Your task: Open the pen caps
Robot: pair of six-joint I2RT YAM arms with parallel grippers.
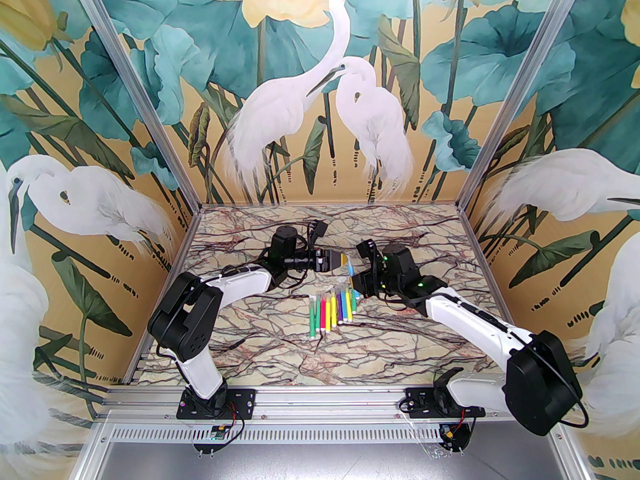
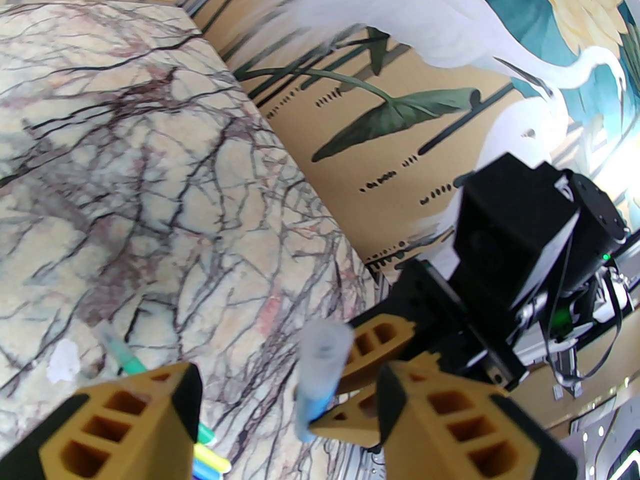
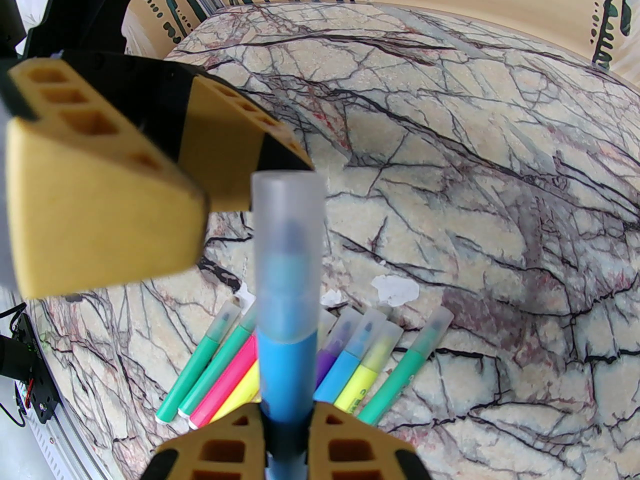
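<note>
Right end effector (image 3: pixel 285 435) clamped shut on blue pen (image 3: pixel 287 368), bottom centre; cap (image 3: pixel 289 228) sat above it, mid-frame. Left end effector (image 2: pixel 290 388) part open, straddled cap, not gripping. Step called for square grip on cap only, then straight pull along pen axis.

A blue pen (image 3: pixel 286 368) stands upright, its frosted cap (image 3: pixel 289 238) on; other capped pens (image 1: pixel 334 310) lie side by side.

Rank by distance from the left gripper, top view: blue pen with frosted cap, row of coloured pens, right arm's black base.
1. blue pen with frosted cap: beside the left gripper
2. row of coloured pens: mid-table
3. right arm's black base: near-right edge
</note>
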